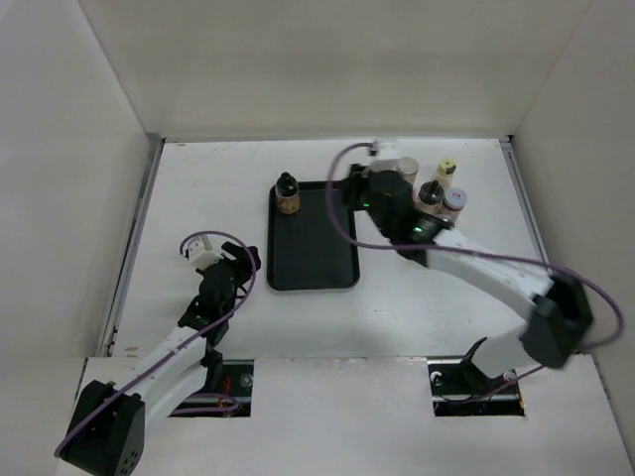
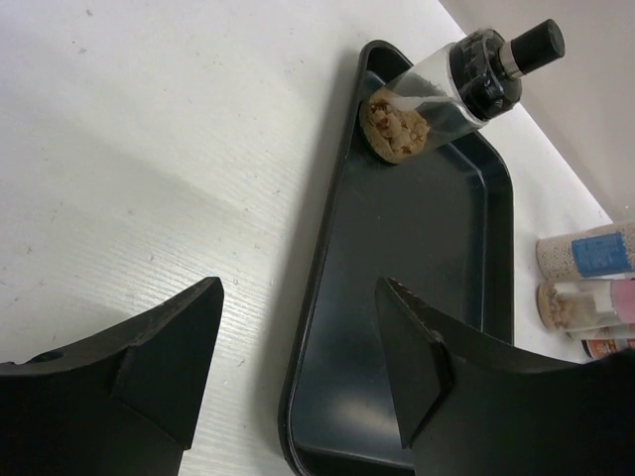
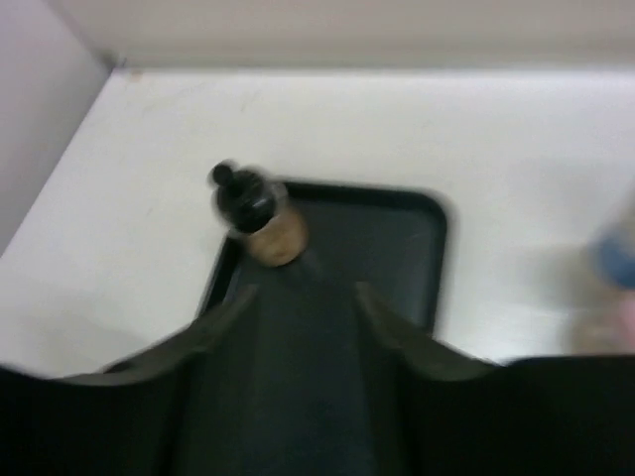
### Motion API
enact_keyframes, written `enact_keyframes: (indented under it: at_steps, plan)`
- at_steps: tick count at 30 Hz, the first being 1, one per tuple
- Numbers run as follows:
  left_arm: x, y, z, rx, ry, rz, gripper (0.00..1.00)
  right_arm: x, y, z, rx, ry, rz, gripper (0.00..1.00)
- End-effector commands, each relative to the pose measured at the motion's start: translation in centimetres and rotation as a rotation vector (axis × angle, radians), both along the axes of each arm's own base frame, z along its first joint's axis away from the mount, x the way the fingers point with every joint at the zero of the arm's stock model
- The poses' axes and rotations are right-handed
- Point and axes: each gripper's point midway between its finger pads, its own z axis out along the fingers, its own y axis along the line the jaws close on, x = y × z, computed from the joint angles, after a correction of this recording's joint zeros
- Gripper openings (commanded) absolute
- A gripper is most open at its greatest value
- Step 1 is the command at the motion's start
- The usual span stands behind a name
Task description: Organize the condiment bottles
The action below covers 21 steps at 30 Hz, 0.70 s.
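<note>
One black-capped bottle (image 1: 288,195) was found standing inside the black tray (image 1: 316,263), in its far left corner, with a brownish fill visible at its base. Four further bottles were recorded on the table (image 1: 198,178) just off the tray's far right corner, grouped closely together: a cream-lidded jar (image 1: 407,167), a yellow-capped bottle (image 1: 447,171), a dark-capped bottle (image 1: 429,194) and a pale-lidded jar (image 1: 455,201).

The right gripper (image 1: 359,188) was observed over the far right edge of the tray, just beside that group and well apart from the black-capped bottle. In the right wrist view, which was blurred, its fingers were seen parted with only the tray's surface between them, so nothing was grasped. The black-capped bottle was placed ahead of the fingertips and to their left, not between them. The group was registered only as a blur at the right edge of that view.

The left gripper (image 1: 238,260) was noted beside the tray's left edge, towards its near end. Its jaws were spread wide and nothing was held. In the left wrist view the tray's left rim was seen running between the fingers, and the black-capped bottle was located at the opposite end of the tray — well clear of the fingertips. Parts of the grouped bottles were caught at the right edge of that view, one with a blue label and one with pink.
</note>
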Motion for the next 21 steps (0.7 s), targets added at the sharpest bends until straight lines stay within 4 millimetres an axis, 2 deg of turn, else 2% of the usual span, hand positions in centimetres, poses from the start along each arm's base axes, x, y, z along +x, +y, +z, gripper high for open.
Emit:
enact_keyframes:
  at_steps: [1,2,4,6,8,10,13,17,21]
  plan:
    - [0.3,-0.1,1.3,-0.032,-0.056,0.005,0.61,-1.5,-10.8,2.7,0.091,-0.095,-0.265,0.39]
    - [0.3,0.0,1.3,-0.031,-0.054,0.005,0.61,-2.6,-14.2,1.7,0.081,-0.083,-0.340,0.37]
    - [0.3,-0.1,1.5,-0.034,-0.060,0.002,0.61,-4.7,-19.6,-0.3,0.062,-0.042,-0.459,0.41]
    - [0.4,-0.1,1.5,-0.033,-0.062,0.006,0.61,-6.2,-23.1,-2.6,0.038,0.009,-0.535,0.56]
    - [0.5,-0.1,1.3,-0.029,-0.052,0.008,0.61,-7.5,-25.5,-4.9,0.004,0.063,-0.590,0.78]
    - [0.5,-0.2,1.2,-0.028,-0.047,0.003,0.60,-8.2,-26.4,-6.6,-0.020,0.102,-0.614,0.89]
    - [0.5,-0.2,1.3,-0.027,-0.054,0.007,0.60,-8.3,-26.4,-8.0,-0.038,0.137,-0.614,0.95]
    - [0.5,-0.1,1.4,-0.027,-0.056,0.005,0.60,-6.9,-25.5,-9.3,-0.060,0.177,-0.587,0.96]
    - [0.5,0.0,1.3,-0.024,-0.055,0.011,0.60,-4.8,-24.9,-9.3,-0.066,0.157,-0.576,0.94]
